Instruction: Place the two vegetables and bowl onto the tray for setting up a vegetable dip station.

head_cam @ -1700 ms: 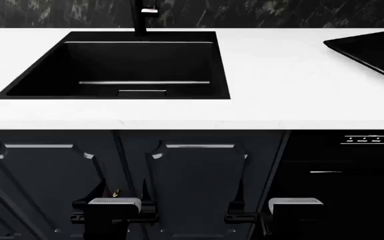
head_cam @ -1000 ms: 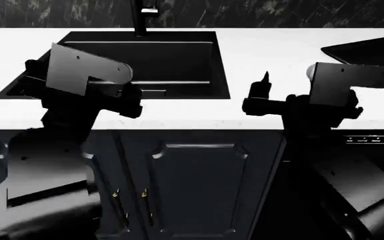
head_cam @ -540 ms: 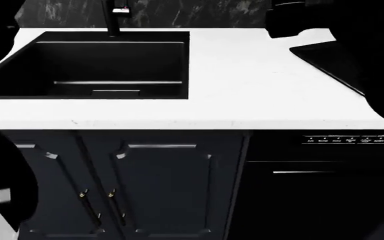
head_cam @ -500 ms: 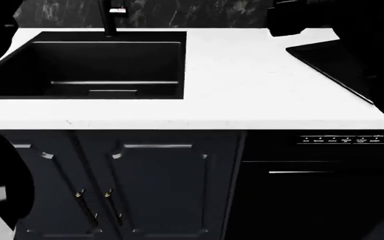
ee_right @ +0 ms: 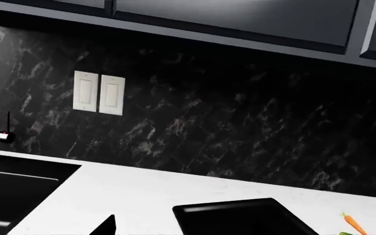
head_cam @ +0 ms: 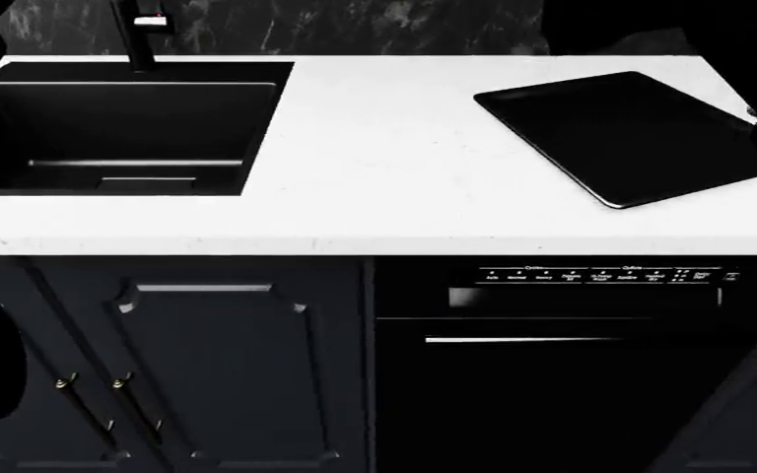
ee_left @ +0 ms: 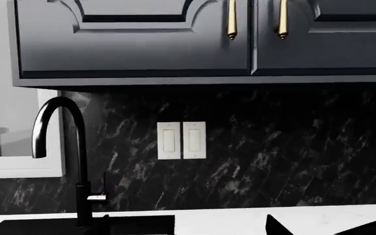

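Tray [head_cam: 629,133] empty at 2 o'clock on bench [head_cam: 378,187]. Carrot [ee_right: 353,224] barely visible, bowl unseen: blind reach risk. Jaws' state: can't tell.

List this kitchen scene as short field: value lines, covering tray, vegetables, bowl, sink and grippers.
tray: black tray on white counter, nothing on it
carrot: carrot on the counter beyond the tray, right wrist view only
cucumber: not clearly visible
bowl: not in view
sink: sink at the counter's left, faucet behind it
grippers: neither shows clearly
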Available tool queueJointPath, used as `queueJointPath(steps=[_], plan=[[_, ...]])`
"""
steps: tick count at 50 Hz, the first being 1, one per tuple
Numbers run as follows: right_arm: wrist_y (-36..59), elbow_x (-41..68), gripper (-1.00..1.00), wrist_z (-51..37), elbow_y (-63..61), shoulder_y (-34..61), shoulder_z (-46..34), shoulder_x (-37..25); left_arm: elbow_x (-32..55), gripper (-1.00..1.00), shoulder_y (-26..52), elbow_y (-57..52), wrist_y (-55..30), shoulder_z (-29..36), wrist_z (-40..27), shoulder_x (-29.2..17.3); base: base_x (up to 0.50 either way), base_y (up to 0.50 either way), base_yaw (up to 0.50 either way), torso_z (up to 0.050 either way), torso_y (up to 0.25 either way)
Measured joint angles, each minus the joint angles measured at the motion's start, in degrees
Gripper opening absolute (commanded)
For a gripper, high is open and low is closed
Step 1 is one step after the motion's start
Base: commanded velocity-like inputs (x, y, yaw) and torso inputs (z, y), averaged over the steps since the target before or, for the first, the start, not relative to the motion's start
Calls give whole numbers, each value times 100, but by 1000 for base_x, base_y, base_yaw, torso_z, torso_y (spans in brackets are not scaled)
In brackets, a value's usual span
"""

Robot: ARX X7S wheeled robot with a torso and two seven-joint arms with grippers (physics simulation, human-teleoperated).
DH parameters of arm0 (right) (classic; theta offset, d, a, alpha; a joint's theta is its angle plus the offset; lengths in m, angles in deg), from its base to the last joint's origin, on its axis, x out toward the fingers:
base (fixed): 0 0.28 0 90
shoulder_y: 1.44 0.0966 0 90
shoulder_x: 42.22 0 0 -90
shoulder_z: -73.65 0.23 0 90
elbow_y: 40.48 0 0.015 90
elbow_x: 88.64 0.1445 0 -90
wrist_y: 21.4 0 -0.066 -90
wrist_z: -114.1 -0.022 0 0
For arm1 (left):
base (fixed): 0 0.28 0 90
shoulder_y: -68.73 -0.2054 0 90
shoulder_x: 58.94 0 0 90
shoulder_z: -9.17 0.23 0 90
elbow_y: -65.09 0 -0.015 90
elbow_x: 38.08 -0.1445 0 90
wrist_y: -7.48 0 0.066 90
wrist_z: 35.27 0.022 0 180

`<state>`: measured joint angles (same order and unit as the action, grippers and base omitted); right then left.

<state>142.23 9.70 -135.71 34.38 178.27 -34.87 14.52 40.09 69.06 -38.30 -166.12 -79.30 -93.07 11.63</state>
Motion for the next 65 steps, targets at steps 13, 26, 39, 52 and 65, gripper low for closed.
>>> queueJointPath(steps=[13,26,39,52,65], plan=[[-58,38,100,-4,-9,30,-47,-23,249,100,28,28,118,75,-149,-90,0,-500,0,0,0],[-148,31,100,42,-23,4,-65,-25,395,100,47,58,228,147,-228,-160,0,-500,0,0,0],[-225,14,100,104,-37,-1,-86,-22,453,100,63,79,337,224,-243,-231,0,-500,0,0,0],[-304,-6,100,172,-62,-11,-99,-22,499,100,73,93,432,292,-251,-292,0,-500,0,0,0],[-233,-31,100,164,-32,120,-232,-38,573,100,108,104,507,348,-276,-339,191,-154,0,0,0]])
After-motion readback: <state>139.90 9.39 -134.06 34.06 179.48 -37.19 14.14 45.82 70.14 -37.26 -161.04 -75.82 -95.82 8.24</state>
